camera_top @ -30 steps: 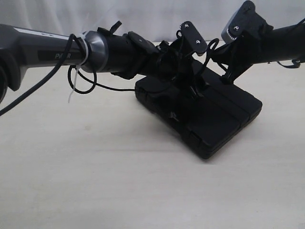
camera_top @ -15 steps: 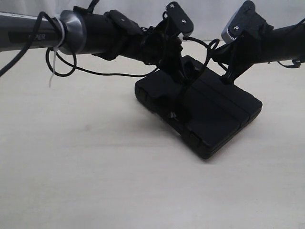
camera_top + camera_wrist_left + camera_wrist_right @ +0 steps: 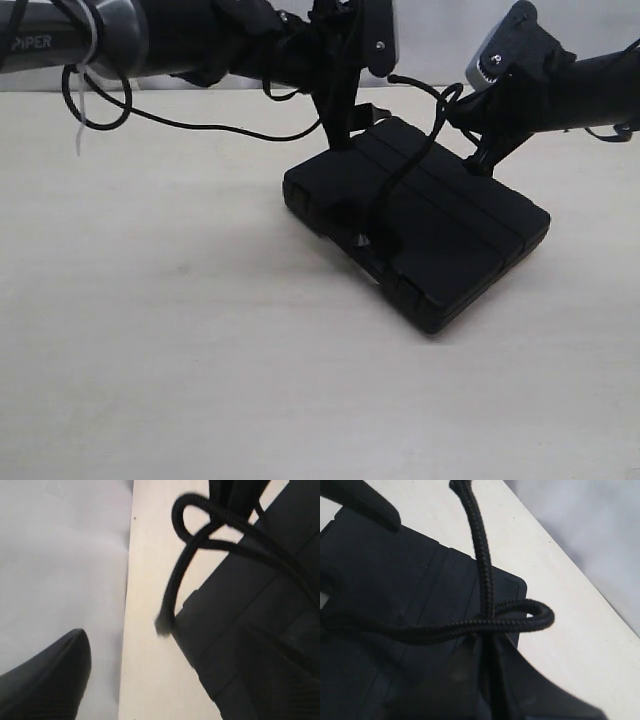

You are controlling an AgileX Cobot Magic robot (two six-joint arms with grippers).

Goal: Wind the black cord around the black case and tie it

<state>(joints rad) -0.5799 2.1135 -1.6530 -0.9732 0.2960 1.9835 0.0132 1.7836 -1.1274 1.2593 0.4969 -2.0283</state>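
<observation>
The black case (image 3: 460, 235) lies flat on the pale table. The black cord (image 3: 392, 190) runs from its near edge across the lid and up to my right gripper (image 3: 478, 150) at the case's far right edge. In the right wrist view that gripper (image 3: 490, 647) is shut on the cord (image 3: 485, 570), which bends into a loop just beyond the fingers. My left gripper (image 3: 335, 120) hangs above the case's far left corner. Its wrist view shows it open (image 3: 165, 690) with nothing in it, the cord's loop and blunt tip (image 3: 162, 625) beside the case (image 3: 260, 630).
A smooth black robot cable (image 3: 200, 125) sags from the left arm over the table behind the case. A white backdrop (image 3: 440, 30) rises behind the table's far edge. One left finger (image 3: 375, 505) shows over the case in the right wrist view.
My left gripper has drawn up and back toward the left. The cord now runs up from the lid to my right gripper. The right arm has stayed put.
</observation>
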